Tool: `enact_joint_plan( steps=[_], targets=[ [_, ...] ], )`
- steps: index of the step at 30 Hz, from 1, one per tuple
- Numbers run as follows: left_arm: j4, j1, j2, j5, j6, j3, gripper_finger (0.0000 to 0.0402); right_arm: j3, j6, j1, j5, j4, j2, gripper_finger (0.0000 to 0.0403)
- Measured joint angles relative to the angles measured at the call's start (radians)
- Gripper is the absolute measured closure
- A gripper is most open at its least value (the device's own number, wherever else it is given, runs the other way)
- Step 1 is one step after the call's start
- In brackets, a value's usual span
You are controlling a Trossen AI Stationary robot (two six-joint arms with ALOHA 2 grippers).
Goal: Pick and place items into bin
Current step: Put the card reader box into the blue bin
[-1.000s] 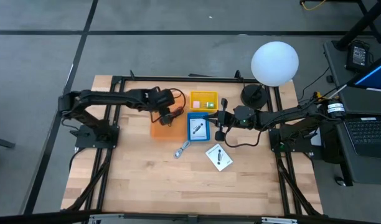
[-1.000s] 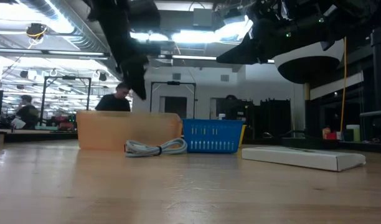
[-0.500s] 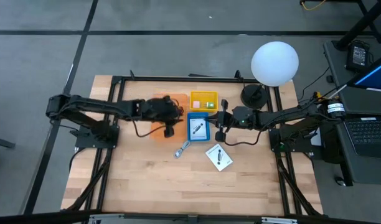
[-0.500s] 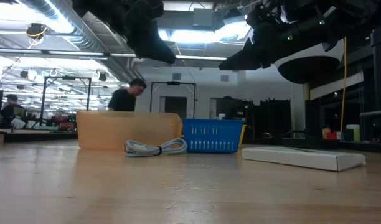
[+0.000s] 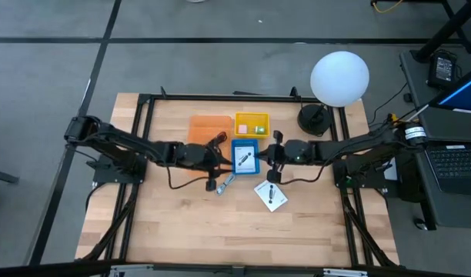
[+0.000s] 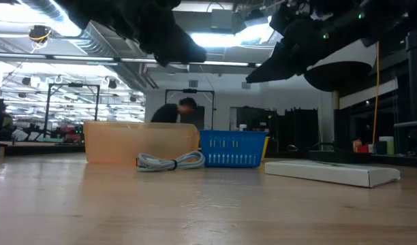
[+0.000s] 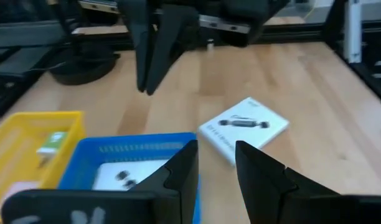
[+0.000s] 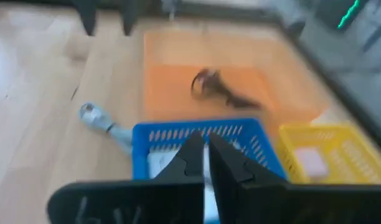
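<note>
My left gripper (image 5: 222, 159) (image 7: 216, 163) hangs open and nearly level at the blue bin's (image 5: 245, 156) left wall, with nothing between its fingers. My right gripper (image 5: 271, 174) (image 8: 206, 155) is shut and empty, above the table just right of the blue bin. A white card (image 5: 244, 159) lies in the blue bin. A second white card (image 5: 271, 194) and a coiled grey cable (image 5: 224, 183) lie flat on the table. The red and black cables (image 8: 215, 87) sit tangled in the orange bin (image 5: 208, 127). Pink and green pieces (image 5: 253, 128) lie in the yellow bin (image 5: 252, 124).
The three bins stand close together at the table's middle and far side. A lamp with a white globe (image 5: 339, 77) stands at the far right corner. Bare wood (image 5: 182, 231) stretches toward the near edge. A person (image 6: 174, 112) shows in the room behind.
My left gripper has swung from above the orange bin toward the table's near and right side, ending beside the blue bin. It has tipped up from pointing steeply down to nearly level. My right gripper has shifted a little toward the near edge.
</note>
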Motion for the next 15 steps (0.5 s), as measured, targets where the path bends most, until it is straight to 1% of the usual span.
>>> enact_joint_plan(
  steps=[2, 5, 10, 12, 15],
  targets=[
    [0.031, -0.020, 0.018, 0.000, -0.010, 0.000, 0.0303, 0.048, 0.059, 0.026, 0.023, -0.151, -0.008, 0.0395],
    [0.101, -0.048, 0.060, 0.000, -0.011, 0.000, 0.0304, 0.129, 0.166, 0.067, 0.024, -0.372, -0.007, 0.0396],
    [0.259, -0.081, 0.158, 0.000, -0.011, 0.001, 0.0302, 0.237, 0.354, 0.151, 0.024, -0.684, -0.007, 0.0396],
    [0.309, -0.089, 0.196, 0.000, -0.012, 0.000, 0.0304, 0.273, 0.441, 0.187, 0.025, -0.787, -0.007, 0.0396],
    [0.337, -0.096, 0.237, 0.000, -0.018, 0.000, 0.0306, 0.289, 0.584, 0.244, 0.024, -0.873, -0.007, 0.0396]
  ],
)
